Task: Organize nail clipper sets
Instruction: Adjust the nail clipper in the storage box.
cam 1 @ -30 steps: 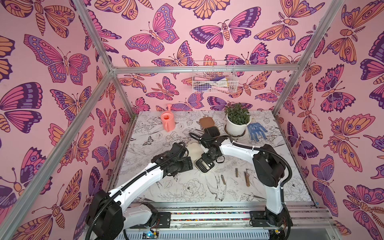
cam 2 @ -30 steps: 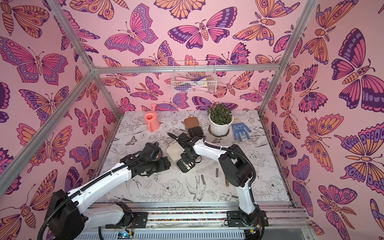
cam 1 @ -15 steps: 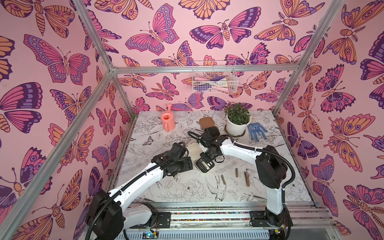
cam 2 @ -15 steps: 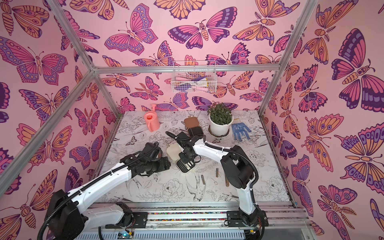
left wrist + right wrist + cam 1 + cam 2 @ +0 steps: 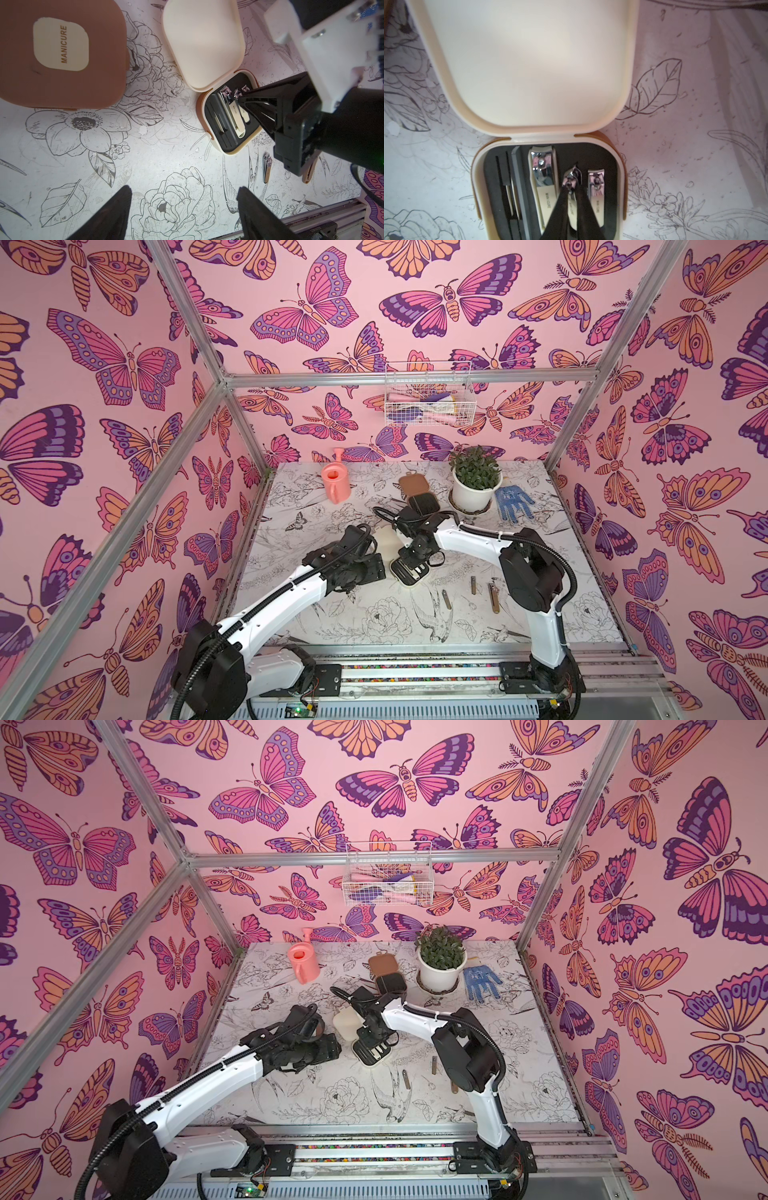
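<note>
A cream nail clipper case lies open mid-table, lid (image 5: 384,541) flat and black-lined tray (image 5: 409,570) toward the front. My right gripper (image 5: 572,187) is shut on a slim clipper (image 5: 571,209), tilted over the tray between a large clipper (image 5: 544,172) and a small one (image 5: 596,187). My left gripper (image 5: 185,193) hovers open over bare table, left of the tray. A closed brown case (image 5: 62,52) marked MANICURE lies beside the cream lid. Another brown case (image 5: 423,502) stands open at the back. Three loose tools (image 5: 473,585) lie right of the tray.
A pink watering can (image 5: 336,485) stands at the back left. A potted plant (image 5: 476,481) and a blue dotted glove (image 5: 513,502) are at the back right. A wire basket (image 5: 428,400) hangs on the rear wall. Metal frame posts border the table.
The right arm's elbow has shifted slightly to the left while its gripper stays at the cream case's tray. The left arm has not moved.
</note>
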Available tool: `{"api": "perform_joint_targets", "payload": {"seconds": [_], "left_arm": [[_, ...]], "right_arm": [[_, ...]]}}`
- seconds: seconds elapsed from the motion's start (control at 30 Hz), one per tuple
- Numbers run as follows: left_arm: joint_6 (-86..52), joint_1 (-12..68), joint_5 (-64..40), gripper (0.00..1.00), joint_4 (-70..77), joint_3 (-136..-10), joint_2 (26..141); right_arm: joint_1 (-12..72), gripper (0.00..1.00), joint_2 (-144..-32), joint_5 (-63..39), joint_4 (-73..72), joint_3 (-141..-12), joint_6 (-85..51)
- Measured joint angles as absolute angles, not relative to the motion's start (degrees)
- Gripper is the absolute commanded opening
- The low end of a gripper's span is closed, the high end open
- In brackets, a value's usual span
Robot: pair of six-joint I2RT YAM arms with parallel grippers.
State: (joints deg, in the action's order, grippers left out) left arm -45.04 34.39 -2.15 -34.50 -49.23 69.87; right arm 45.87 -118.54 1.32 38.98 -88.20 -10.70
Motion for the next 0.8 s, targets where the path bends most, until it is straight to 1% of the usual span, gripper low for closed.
{"api": "perform_joint_targets", "payload": {"seconds": [0.37,0.8], "left_arm": [[-45.04,34.11,-2.15,0.82,-34.52,-49.23,69.87],[-45.04,34.02,-2.17,0.82,-34.5,-49.23,69.87]], "right_arm": [[46.09,0.11,-118.93,2.13,39.16,-88.53,-10.7],[46.7,0.06,-119.2,4.25,39.44,-88.82,-12.25]]}}
